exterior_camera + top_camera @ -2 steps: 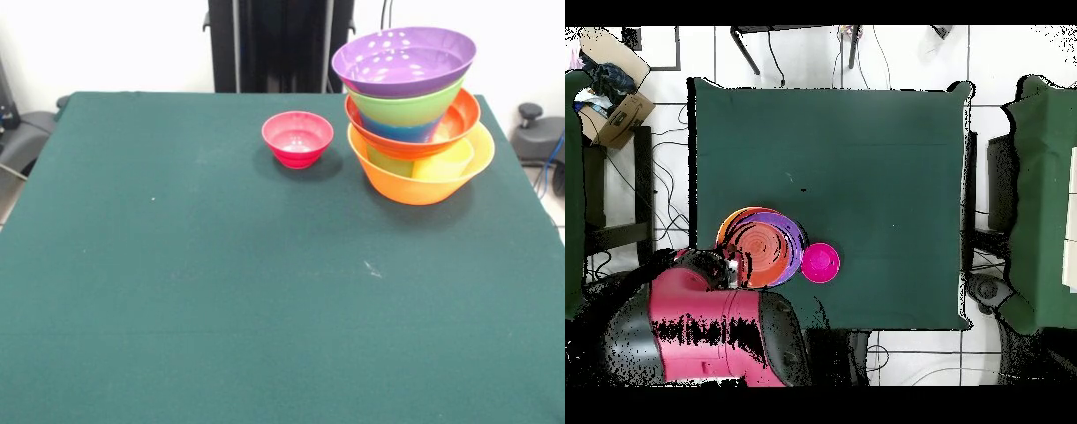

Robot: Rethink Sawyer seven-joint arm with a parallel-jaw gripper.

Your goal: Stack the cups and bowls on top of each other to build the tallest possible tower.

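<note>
While the tower (413, 115) stands at a bench (221, 291) corner, purple bowl (403, 60) topmost, the pink bowl (297, 138) sits just beside it. The arm (715, 325) overhangs the tower; its fingers are closed.

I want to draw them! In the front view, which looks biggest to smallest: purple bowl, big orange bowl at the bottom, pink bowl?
1. Big orange bowl and purple bowl: about equally wide, too close to rank.
2. Pink bowl: clearly smallest.
</note>
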